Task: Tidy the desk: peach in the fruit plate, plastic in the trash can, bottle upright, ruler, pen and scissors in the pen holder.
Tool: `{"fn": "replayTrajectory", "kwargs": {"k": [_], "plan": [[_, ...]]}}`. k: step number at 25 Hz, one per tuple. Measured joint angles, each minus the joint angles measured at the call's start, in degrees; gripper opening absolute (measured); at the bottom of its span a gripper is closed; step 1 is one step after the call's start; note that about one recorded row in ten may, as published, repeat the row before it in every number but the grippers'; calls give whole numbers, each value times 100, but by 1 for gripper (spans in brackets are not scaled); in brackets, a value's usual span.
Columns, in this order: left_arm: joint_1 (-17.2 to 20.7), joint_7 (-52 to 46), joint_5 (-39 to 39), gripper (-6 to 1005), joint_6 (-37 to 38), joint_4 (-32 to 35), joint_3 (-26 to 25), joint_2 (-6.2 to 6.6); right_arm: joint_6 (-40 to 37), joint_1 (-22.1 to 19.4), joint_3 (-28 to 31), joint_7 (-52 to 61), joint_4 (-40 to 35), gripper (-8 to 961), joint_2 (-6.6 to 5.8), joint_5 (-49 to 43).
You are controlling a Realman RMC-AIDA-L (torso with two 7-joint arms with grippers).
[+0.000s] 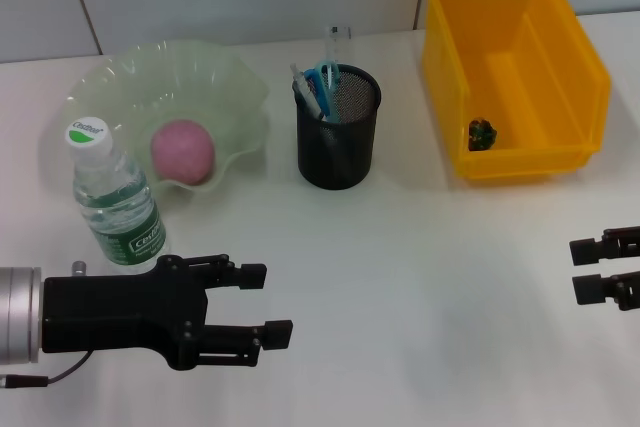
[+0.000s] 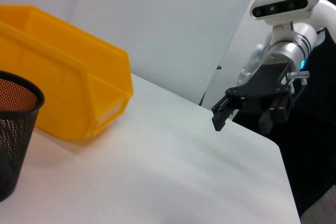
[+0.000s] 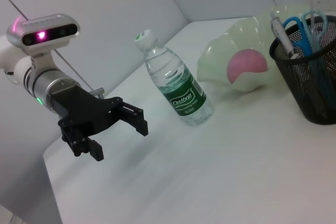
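Left gripper [image 1: 265,300] seen above desk, fingers spread wide, nothing held. Bottle [image 1: 115,195] stood upright just behind it, near but apart. Peach [image 1: 183,151] laid in fruit plate [image 1: 235,77] beyond bottle. Pen holder [image 1: 337,127] farther off, scissors [image 1: 327,79] and pen [image 1: 307,90] inside. Right gripper [image 1: 588,269] parked at desk's right side, fingers parted, empty.

A yellow bin [image 2: 68,77] sits on the white table [image 2: 168,177] beside a black mesh cup [image 2: 13,129]; the right gripper [image 2: 247,114] hovers, fingers apart, at the right edge.
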Motion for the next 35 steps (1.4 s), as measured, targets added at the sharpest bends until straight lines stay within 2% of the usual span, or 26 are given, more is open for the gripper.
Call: {"fn": "replayTrajectory", "kwargs": {"k": [5, 7, 8, 10, 11, 13, 14, 18, 20, 35], "plan": [[-15, -10, 0, 811, 43, -2, -3, 8, -86, 39, -27, 25, 31, 759, 9, -42], [-16, -11, -1, 811, 65, -2, -4, 10, -114, 64, -44, 26, 49, 759, 55, -65], [-17, -17, -4, 811, 127, -2, -8, 15, -124, 97, -59, 17, 53, 759, 156, -104], [-17, -20, -6, 811, 152, -2, -10, 22, -134, 153, -64, -3, 54, 759, 273, -211], [-17, -21, -7, 811, 160, -2, -12, 27, -134, 153, -64, -3, 54, 759, 273, -211], [-21, -26, -8, 811, 188, -2, -11, 34, -139, 239, -68, -48, 54, 758, 463, -386], [-21, -26, -8, 811, 188, -2, -11, 34, -139, 239, -68, -48, 54, 758, 463, -386], [-78, -32, -9, 811, 290, -3, -41, 36, -141, 346, -118, -77, 60, 758, 671, -499], [-76, -37, -9, 811, 323, -3, -56, 36, -141, 356, -119, -78, 64, 758, 707, -511], [-79, -41, -5, 811, 381, 16, -66, 45, -123, 366, -65, -217, 116, 759, 769, -470]]}}
